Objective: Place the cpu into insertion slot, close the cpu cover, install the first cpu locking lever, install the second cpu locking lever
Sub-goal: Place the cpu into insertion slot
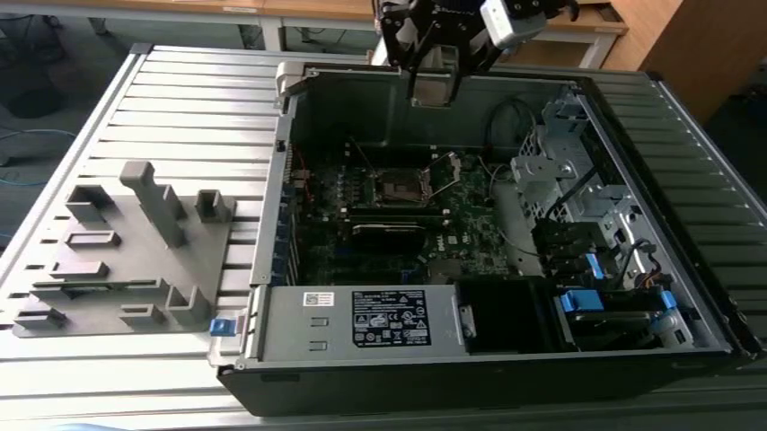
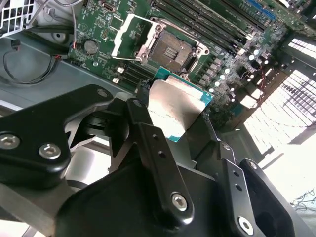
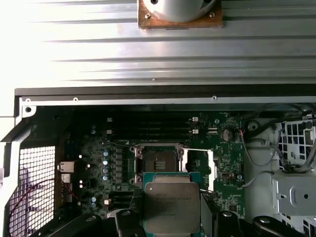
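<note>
My gripper (image 1: 433, 94) hangs over the back wall of the open computer case, shut on the cpu (image 2: 175, 106), a flat square chip with a dull silvery top and green edge. In both wrist views the black fingers (image 2: 148, 128) clamp two opposite edges of the cpu (image 3: 172, 207). Below and ahead on the green board lies the insertion slot (image 2: 173, 48), a dark square socket with a metal rim (image 3: 159, 163) (image 1: 398, 186); it holds nothing. The cpu cover (image 2: 129, 34) is flipped up and open beside the socket (image 1: 446, 173).
Long black memory slots (image 3: 148, 126) run beside the socket. Cables (image 2: 29, 64) and a drive cage (image 1: 576, 180) fill the case at the exterior view's right, and a labelled power supply (image 1: 390, 319) sits at the front. A grey parts fixture (image 1: 120, 251) stands on the slatted table.
</note>
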Controlling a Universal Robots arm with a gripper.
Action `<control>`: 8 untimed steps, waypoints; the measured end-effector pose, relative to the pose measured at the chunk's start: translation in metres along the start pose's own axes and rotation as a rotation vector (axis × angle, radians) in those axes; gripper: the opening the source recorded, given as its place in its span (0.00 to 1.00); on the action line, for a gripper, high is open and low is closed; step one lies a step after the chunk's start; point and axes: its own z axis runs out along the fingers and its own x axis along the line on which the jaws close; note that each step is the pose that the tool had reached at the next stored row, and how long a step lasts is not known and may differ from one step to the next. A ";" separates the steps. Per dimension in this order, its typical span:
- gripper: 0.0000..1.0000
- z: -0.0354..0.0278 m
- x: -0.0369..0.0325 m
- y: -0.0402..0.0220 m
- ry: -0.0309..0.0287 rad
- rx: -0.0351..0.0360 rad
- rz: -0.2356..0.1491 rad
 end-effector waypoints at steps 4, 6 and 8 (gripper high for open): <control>0.54 0.0071 0.0000 -0.0006 -0.0017 -0.0002 0.000; 0.54 0.0077 0.0000 -0.0007 -0.0016 0.0000 0.000; 0.54 0.0077 0.0001 -0.0007 -0.0016 0.0001 0.000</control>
